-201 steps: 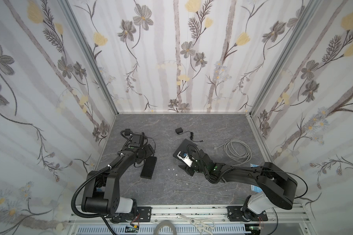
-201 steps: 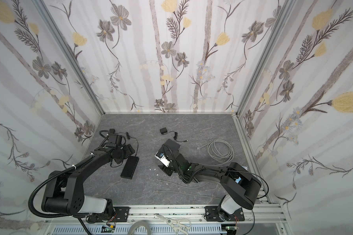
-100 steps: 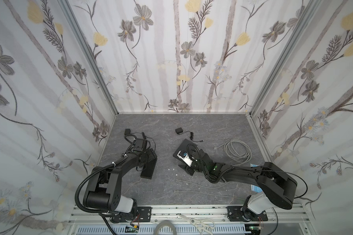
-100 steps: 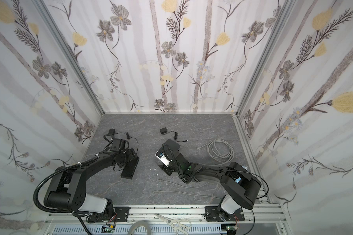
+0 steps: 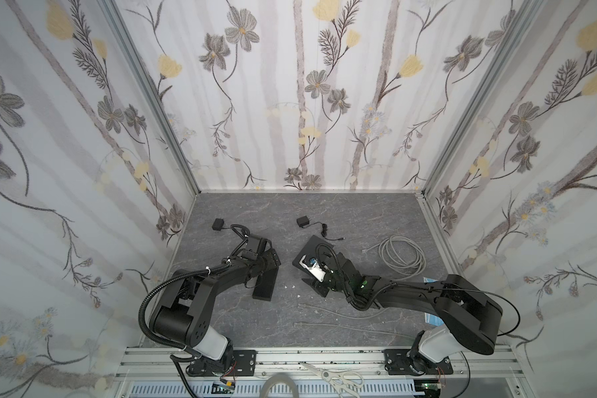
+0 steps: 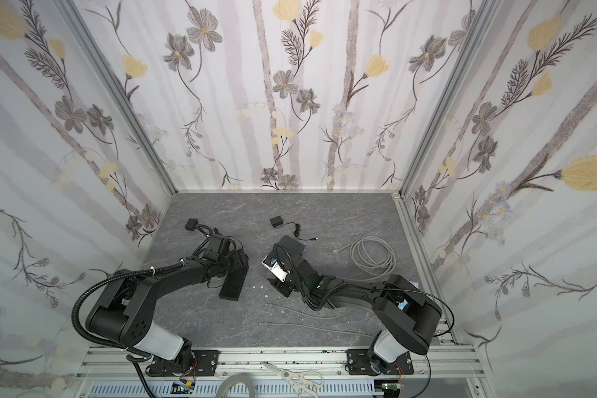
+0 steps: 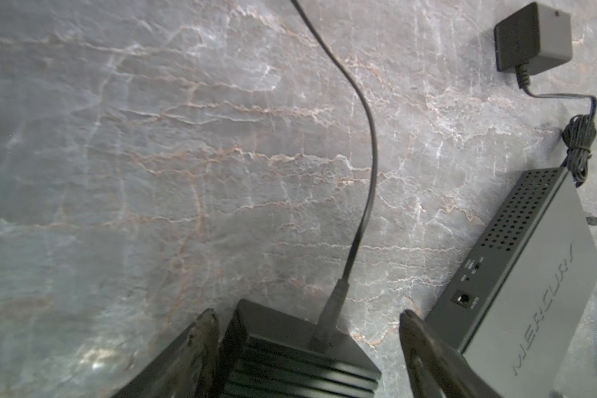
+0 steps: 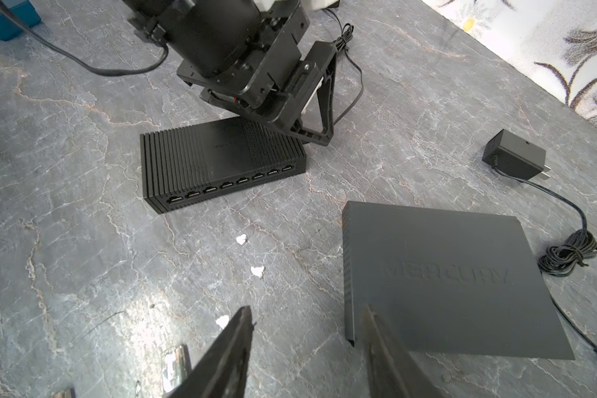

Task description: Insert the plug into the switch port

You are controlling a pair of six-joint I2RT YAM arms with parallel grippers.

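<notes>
A black ribbed switch (image 5: pixel 266 284) (image 6: pixel 234 282) lies on the grey table, and its row of ports (image 8: pixel 221 184) faces my right wrist camera. A black plug (image 7: pixel 331 310) on a thin cable (image 7: pixel 366 138) sits in the switch's end face (image 7: pixel 283 358). My left gripper (image 7: pixel 307 315) (image 5: pixel 271 262) is open and straddles that end. One finger is close beside the switch and the other stands apart from it. My right gripper (image 8: pixel 306 310) (image 5: pixel 307 279) is open and empty, low over the table at a corner of a flat grey switch (image 8: pixel 445 275) (image 5: pixel 312 248).
Two black power adapters (image 5: pixel 218 224) (image 5: pixel 302 221) lie at the back. A coiled grey cable (image 5: pixel 402 256) lies at the right. Loose grey cables (image 5: pixel 342 325) run along the front. White scraps (image 8: pixel 257 271) dot the middle, and scissors (image 5: pixel 335 377) rest on the front rail.
My left gripper has moved rightward from the back left to the ribbed switch's far end. The right arm has not moved.
</notes>
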